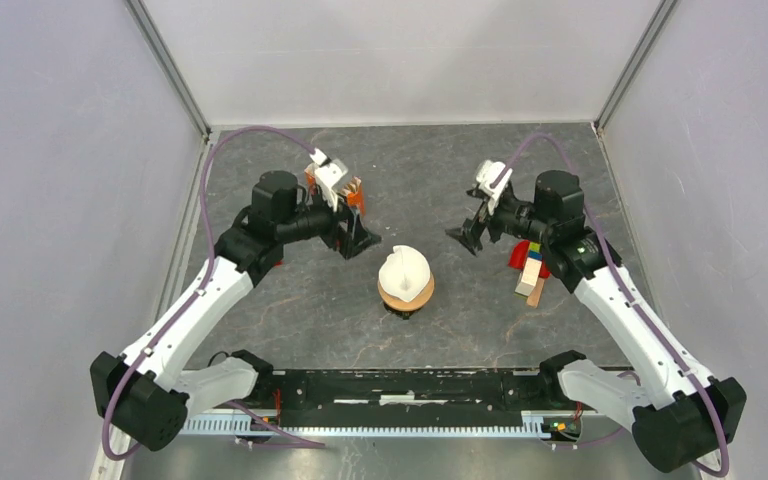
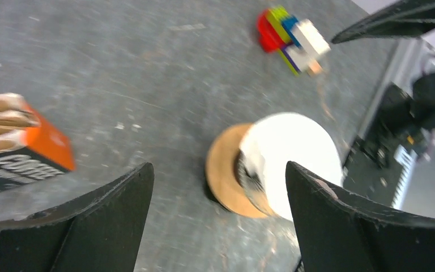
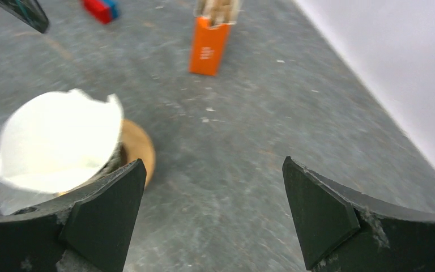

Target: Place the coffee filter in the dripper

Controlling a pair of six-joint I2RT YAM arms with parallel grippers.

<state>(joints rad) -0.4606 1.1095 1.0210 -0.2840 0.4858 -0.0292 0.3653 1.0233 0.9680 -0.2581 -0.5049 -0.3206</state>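
up close, the left gripper (image 2: 218, 169) and the right gripper (image 3: 213, 160) both stand wide apart, nothing between their black jaws. the coffee filter (image 1: 404, 266) sits in the dripper (image 1: 406, 294) mid-table between them; it looks feather-light, thin and easily crumpled, so any hold belongs gently on its upper rim. it's a white paper cone, mouth open, edge slightly ragged.

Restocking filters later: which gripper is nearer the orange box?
The left gripper: the orange box stands right beside it, whereas the right gripper sits across the dripper, next to the coloured blocks.
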